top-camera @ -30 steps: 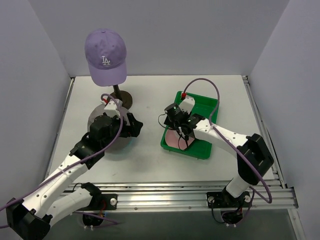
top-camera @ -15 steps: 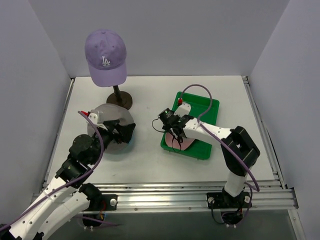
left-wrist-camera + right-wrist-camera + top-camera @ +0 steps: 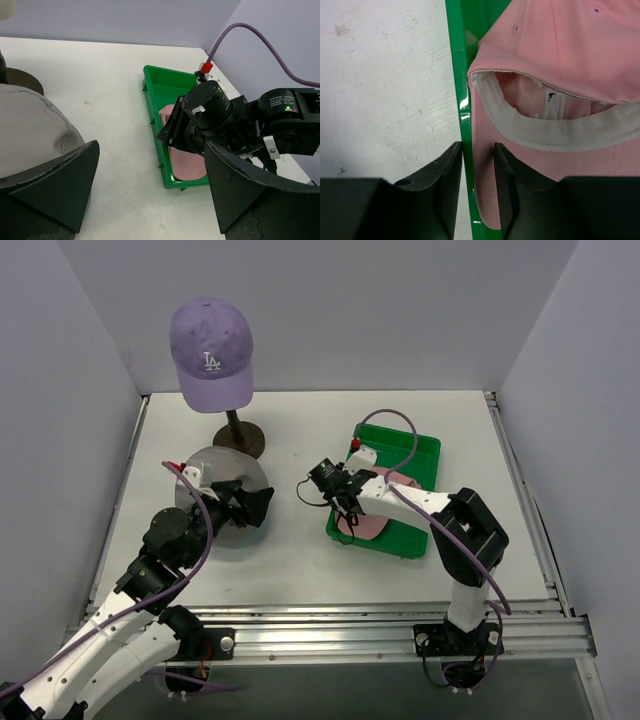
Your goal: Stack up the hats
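The lilac cap with the LA logo (image 3: 210, 352) sits on the mannequin head at the back left. The grey floppy hat (image 3: 225, 465) lies flat on the table below it and also shows in the left wrist view (image 3: 30, 130). My left gripper (image 3: 258, 508) is open and empty at the hat's right edge (image 3: 152, 146). The pink cap (image 3: 378, 525) lies in the green tray (image 3: 415, 445). My right gripper (image 3: 477, 150) is shut on the pink cap's brim (image 3: 560, 50) together with the tray's left wall (image 3: 456, 60). One finger is outside the wall, the other on the brim.
The mannequin's brown stand base (image 3: 240, 438) is just behind the grey hat. The right arm (image 3: 215, 115) reaches over the tray's near left corner. Grey walls close in the table on the left, back and right.
My left arm has risen a little at the grey hat's right edge. My right gripper has come down to the tray's left wall and closed there. More of the pink cap shows.
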{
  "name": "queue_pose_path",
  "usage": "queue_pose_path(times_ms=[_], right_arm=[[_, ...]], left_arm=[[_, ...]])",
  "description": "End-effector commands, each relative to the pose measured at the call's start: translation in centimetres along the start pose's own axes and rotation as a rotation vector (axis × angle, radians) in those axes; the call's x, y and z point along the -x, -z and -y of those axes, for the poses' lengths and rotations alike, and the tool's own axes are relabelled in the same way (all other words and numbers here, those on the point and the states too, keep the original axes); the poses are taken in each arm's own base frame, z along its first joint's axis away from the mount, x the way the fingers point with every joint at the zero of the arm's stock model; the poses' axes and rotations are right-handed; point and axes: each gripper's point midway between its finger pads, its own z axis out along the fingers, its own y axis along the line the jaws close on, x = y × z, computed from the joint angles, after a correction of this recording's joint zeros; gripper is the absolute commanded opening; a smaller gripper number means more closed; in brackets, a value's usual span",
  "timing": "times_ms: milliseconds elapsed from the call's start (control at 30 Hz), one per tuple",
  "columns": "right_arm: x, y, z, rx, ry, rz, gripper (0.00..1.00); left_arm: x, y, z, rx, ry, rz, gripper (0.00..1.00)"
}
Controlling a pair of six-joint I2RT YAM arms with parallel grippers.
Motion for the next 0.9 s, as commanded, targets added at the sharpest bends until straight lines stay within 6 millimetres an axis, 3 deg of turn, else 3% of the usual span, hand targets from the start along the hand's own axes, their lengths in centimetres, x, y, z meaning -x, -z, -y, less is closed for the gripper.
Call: queue_pose_path(times_ms=[0, 333, 433, 567, 867], right_arm=[[0.8, 0.6, 3.2, -0.136, 0.040, 0.069, 0.27], [2.7, 1.2, 2.6, -0.129, 0.035, 0.134, 0.29], [3.1, 1.3, 2.2, -0.130, 0.041, 0.142, 0.23], [3.5, 1.5, 1.5, -0.117, 0.037, 0.144, 0.00], [5.2, 2.3, -0.8, -0.076, 0.063, 0.148, 0.00]], left_arm=[[2.2, 0.4, 1.0, -0.045, -0.001, 0.080, 0.94], [1.8, 0.2, 1.0, -0.045, -0.004, 0.073, 0.94], [1.8, 0.2, 1.1, -0.053, -0.002, 0.073, 0.94], [2.0, 0.5, 1.2, -0.059, 0.004, 0.081, 0.94], [1.8, 0.3, 1.0, -0.051, -0.005, 0.074, 0.94]])
